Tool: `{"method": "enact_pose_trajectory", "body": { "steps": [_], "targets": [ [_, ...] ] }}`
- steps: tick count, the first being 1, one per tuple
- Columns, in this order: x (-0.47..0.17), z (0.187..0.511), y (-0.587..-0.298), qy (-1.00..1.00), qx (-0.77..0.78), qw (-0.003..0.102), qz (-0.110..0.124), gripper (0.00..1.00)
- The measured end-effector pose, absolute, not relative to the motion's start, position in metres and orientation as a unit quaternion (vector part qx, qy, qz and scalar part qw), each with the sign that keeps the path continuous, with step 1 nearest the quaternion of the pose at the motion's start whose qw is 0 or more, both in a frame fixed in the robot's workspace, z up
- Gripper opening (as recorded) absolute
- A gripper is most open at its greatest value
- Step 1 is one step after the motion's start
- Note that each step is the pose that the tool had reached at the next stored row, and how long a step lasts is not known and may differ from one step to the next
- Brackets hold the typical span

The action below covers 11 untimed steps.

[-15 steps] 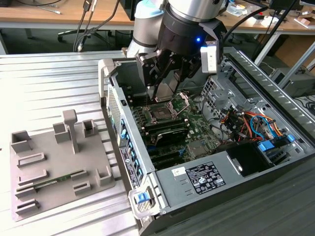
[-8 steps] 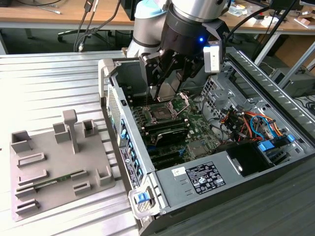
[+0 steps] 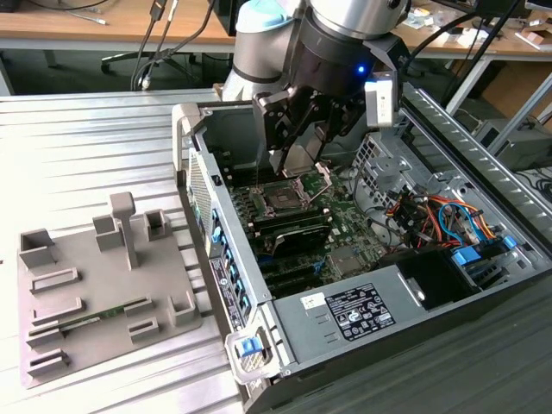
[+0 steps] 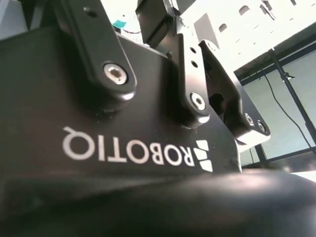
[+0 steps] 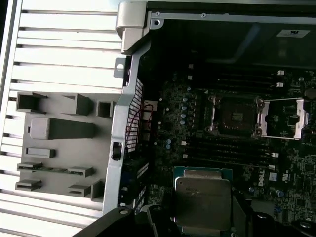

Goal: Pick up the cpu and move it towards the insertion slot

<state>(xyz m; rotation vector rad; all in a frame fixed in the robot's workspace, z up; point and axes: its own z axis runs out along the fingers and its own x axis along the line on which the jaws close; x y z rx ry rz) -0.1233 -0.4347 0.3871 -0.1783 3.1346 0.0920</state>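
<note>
tool (image 3: 299,162) is pinched on the cpu (image 5: 202,200) at its edges, hanging above the green board (image 5: 289,190) just short of the insertion slot (image 5: 234,116); chip looks light, stiff, thin, probably fragile underneath and slick on top, so edge grip only.

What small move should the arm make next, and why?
Probably carry the cpu, held in the gripper, sideways until it hangs over the insertion slot: the first wrist view shows the slot uncovered and the cpu offset from it.
</note>
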Motion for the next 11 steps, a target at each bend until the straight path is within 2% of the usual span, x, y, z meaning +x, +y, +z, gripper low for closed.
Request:
{"method": "enact_pose_trajectory", "body": {
  "steps": [11],
  "targets": [
    [-0.1129,0.3871,-0.4347,0.998,-0.057,0.000,0.029,0.55]
  ]
}}
